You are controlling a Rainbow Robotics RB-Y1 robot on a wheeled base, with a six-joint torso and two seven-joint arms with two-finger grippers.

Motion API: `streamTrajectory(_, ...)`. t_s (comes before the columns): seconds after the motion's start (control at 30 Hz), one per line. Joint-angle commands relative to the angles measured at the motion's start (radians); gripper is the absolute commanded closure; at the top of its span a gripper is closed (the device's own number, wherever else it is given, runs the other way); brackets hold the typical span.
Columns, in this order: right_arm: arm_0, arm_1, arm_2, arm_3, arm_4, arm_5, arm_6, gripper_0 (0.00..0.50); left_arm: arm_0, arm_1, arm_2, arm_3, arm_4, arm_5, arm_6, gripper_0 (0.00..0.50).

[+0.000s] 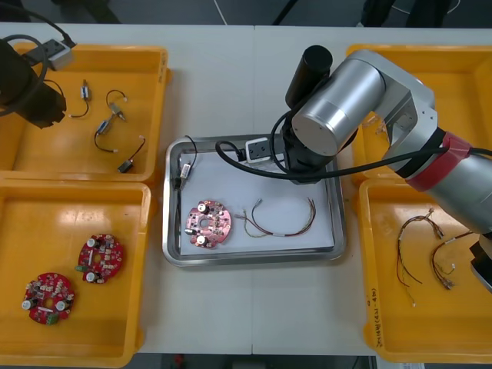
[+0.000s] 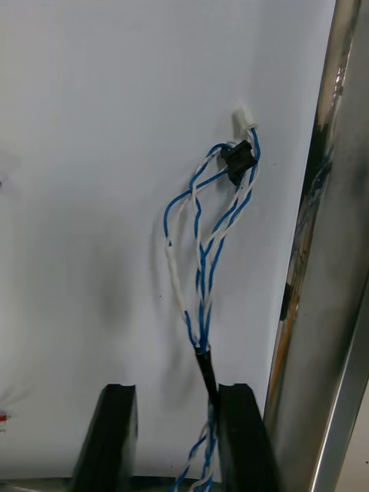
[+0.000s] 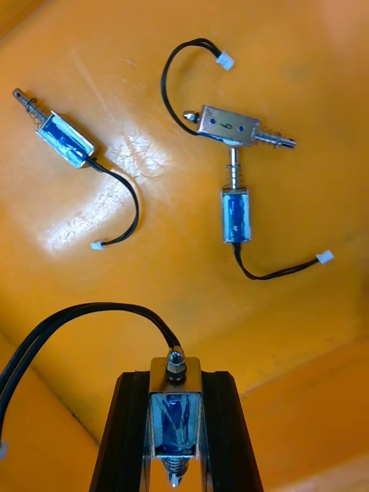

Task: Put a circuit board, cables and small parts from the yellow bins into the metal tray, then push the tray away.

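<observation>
My right gripper [image 2: 177,392] stands open low over the white inside of the metal tray [image 2: 327,307], close to its wall. A twisted blue and white cable [image 2: 201,254] lies on the white floor and runs back along the inner side of one finger [image 2: 242,438]. In the front view the right arm [image 1: 338,100] covers the tray's [image 1: 254,261] far right part. A red circuit board [image 1: 207,223], a red and yellow cable [image 1: 280,221] and a small metal part [image 1: 184,174] lie in the tray. My left gripper [image 3: 175,380] is shut on a small metal part [image 3: 175,415] above the far left bin [image 1: 164,77].
Three small metal parts [image 3: 65,138] [image 3: 227,127] [image 3: 236,215] with black leads lie on the bin floor beyond my left fingers. Two circuit boards [image 1: 100,257] [image 1: 48,298] rest in the near left bin [image 1: 146,231]. Red and yellow cables [image 1: 419,242] lie in the near right bin [image 1: 369,269].
</observation>
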Motion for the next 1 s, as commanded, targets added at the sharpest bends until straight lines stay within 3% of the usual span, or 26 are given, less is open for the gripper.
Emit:
streamTrajectory(0.03, -0.010, 0.018, 0.012, -0.012, -0.013, -0.010, -0.050, 0.000, -0.031, 0.044, 0.037, -0.080, 0.015, 0.067, 0.077, 0.500)
streamTrajectory(0.27, -0.012, 0.018, 0.010, -0.012, -0.020, -0.002, -0.058, 0.000, -0.045, 0.031, 0.037, -0.175, 0.036, 0.142, 0.192, 0.500)
streamTrajectory(0.73, -0.013, 0.018, -0.019, -0.059, -0.008, 0.067, -0.059, 0.000, -0.069, -0.063, 0.035, -0.341, 0.039, 0.274, 0.448, 0.500)
streamTrajectory(1.0, -0.013, 0.018, -0.074, -0.144, -0.007, 0.220, -0.075, 0.000, -0.089, -0.106, -0.003, -0.411, 0.039, 0.307, 0.599, 0.499)
